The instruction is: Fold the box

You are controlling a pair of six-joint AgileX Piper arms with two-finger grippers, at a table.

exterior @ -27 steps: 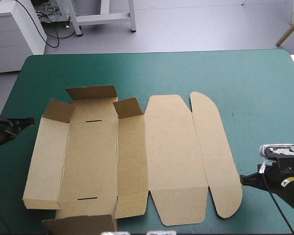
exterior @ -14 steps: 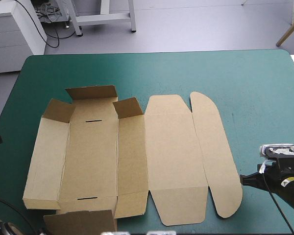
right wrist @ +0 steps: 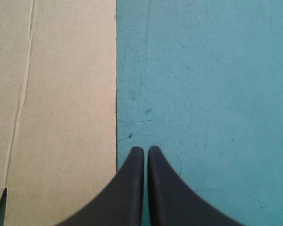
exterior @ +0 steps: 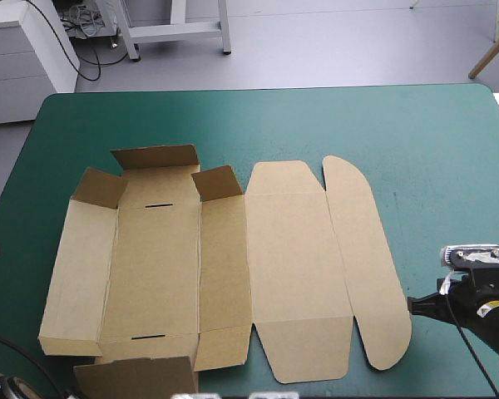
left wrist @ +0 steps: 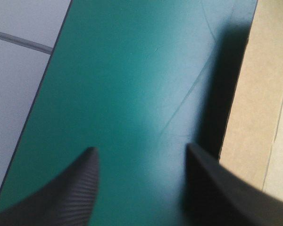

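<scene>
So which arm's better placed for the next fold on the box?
Probably left. The left gripper is open beside the part-raised left wall of the box; the right gripper is shut at the flat lid's outer edge and would have to open first.

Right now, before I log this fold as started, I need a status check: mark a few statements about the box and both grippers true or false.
1. The left gripper is open. True.
2. The right gripper is shut on the box. False: it is shut on nothing, just beside the box's right edge.
3. The box's right half lies flat on the teal-green cover. True.
4. The left gripper straddles the box's edge. False: only bare cover lies in its opening, and the box is beside it.
</scene>
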